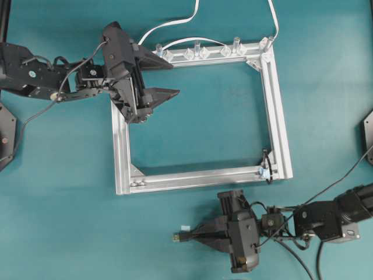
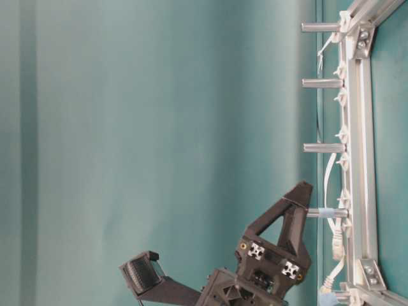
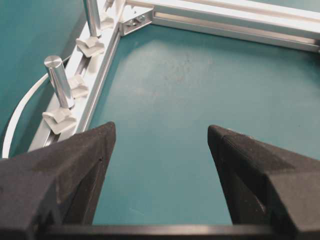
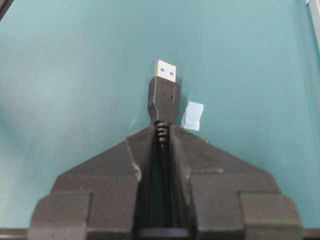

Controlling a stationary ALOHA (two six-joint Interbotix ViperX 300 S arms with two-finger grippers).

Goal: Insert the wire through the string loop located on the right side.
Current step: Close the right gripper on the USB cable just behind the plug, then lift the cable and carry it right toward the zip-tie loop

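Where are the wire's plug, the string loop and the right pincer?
wire (image 4: 164,95), right wrist view, on the black plug body.
string loop (image 1: 266,165), overhead view, on the cord at the frame's lower right corner.
right pincer (image 4: 161,131), right wrist view, between the closed fingertips.

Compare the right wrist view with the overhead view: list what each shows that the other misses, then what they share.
Only the right wrist view shows the plug's blue insert and the ribbed strain relief pinched between the jaws. Only the overhead view shows the string loop at the aluminium frame's lower right corner, the flat white cable, and the open left gripper. Both show the right gripper shut on the wire, beside a small pale scrap on the table.
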